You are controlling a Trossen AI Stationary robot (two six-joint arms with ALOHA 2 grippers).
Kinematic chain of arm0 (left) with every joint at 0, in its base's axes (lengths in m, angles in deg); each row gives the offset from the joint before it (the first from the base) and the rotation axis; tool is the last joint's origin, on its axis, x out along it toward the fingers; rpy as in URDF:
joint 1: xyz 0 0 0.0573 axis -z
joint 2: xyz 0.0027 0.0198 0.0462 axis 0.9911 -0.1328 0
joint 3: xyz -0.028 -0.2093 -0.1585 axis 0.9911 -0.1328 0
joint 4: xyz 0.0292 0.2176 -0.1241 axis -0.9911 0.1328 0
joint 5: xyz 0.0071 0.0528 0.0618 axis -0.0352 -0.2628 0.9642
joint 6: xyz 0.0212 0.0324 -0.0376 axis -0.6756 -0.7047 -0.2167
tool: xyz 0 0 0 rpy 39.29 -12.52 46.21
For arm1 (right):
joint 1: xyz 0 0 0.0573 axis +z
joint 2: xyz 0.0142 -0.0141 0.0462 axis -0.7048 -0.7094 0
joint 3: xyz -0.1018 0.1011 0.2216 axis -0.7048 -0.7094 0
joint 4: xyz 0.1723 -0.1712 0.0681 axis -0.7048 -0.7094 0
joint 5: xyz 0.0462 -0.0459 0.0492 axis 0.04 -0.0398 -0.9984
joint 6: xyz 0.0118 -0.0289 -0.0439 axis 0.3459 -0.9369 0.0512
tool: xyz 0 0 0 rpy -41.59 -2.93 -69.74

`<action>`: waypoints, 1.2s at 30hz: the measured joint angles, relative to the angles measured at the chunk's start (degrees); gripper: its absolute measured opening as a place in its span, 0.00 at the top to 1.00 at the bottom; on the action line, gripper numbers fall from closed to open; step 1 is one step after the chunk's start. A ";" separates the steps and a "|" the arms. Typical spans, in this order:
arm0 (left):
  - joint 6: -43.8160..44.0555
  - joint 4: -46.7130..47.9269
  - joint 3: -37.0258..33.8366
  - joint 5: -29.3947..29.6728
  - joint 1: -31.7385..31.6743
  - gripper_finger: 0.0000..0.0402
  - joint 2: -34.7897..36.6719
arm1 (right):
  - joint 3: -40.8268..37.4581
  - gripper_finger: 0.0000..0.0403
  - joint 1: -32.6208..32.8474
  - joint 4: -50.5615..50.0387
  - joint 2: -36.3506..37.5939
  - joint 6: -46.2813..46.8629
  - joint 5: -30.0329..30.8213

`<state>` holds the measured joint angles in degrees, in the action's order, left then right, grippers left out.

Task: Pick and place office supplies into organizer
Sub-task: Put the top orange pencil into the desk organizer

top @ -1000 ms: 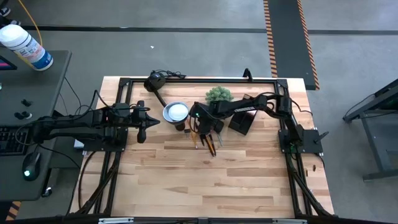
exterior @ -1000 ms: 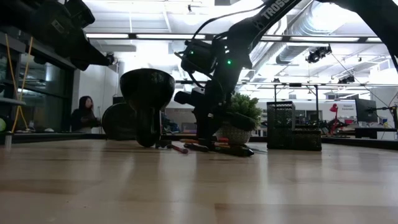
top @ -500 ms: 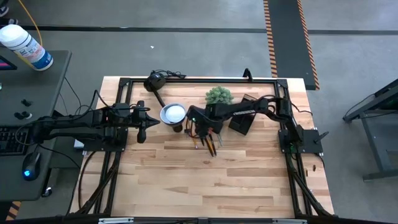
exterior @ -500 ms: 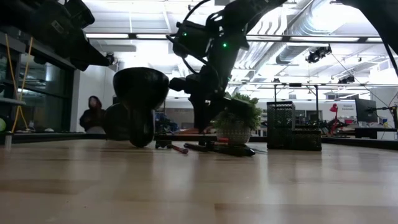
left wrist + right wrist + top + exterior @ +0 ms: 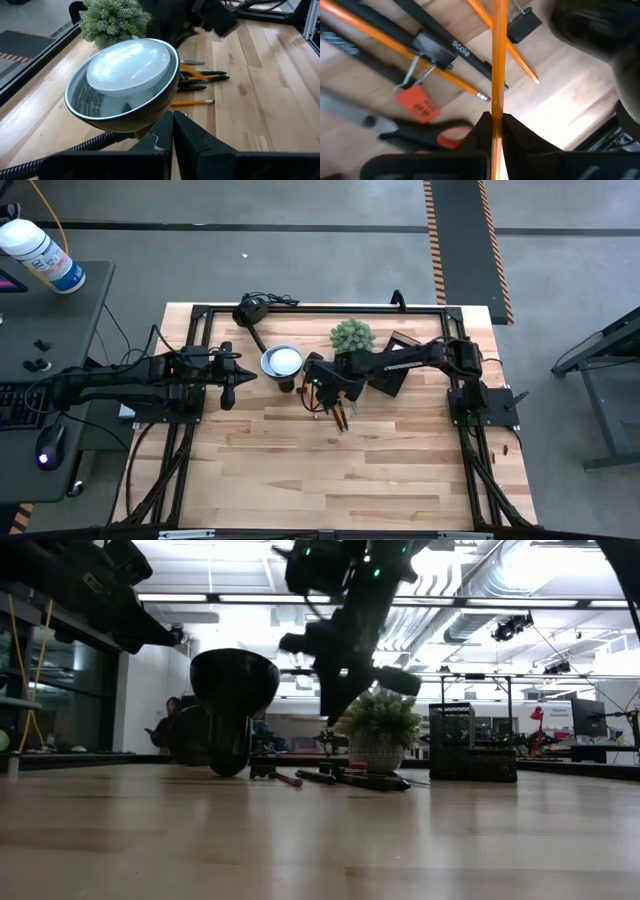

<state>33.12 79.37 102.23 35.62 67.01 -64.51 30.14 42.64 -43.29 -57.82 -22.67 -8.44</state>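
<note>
**A:** Holding one orange pencil [image 5: 496, 60] in the right gripper [image 5: 495, 122]. The fingers are pinched on it, and the shaft runs straight out ahead of the jaws, with a short stub behind them.

**B:** How will it handle?

**A:** Light and stiff, I'd judge, but thin and smooth, so it could swivel in the pinch. A grip nearer the middle would steady it. As it is, most of the length sticks out in front.

**B:** What's beyond the jaws?

**A:** The pile [image 5: 337, 412] on the table: more pencils, dark pens, a black clip [image 5: 524, 23], an orange tag [image 5: 418, 106] and the scissors [image 5: 432, 137] with red handles.

**B:** Arm pose?

**A:** My right arm [image 5: 400, 362] reaches from its base across the table, wrist tipped down, gripper raised above the pile. The organizer [image 5: 395, 370] lies back under the forearm, beside the plant [image 5: 352, 334].

**B:** Left side?

**A:** Left gripper [image 5: 173, 131] waits with fingers pressed together, the lamp [image 5: 127, 82] just ahead of them.
</note>
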 joint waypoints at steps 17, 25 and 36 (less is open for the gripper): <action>0.00 0.00 0.00 0.00 -0.02 1.00 -0.01 | 0.07 0.97 5.30 -8.81 17.64 25.47 8.13; 0.00 0.02 0.00 0.00 -0.02 1.00 0.00 | -0.04 0.97 3.33 -15.19 23.40 42.62 10.93; 0.00 0.00 0.00 0.00 0.00 1.00 -0.02 | -29.55 0.97 0.61 11.27 41.81 52.17 15.27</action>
<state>33.12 79.37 102.23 35.62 67.01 -64.53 0.59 43.25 -32.01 -16.01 29.50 6.83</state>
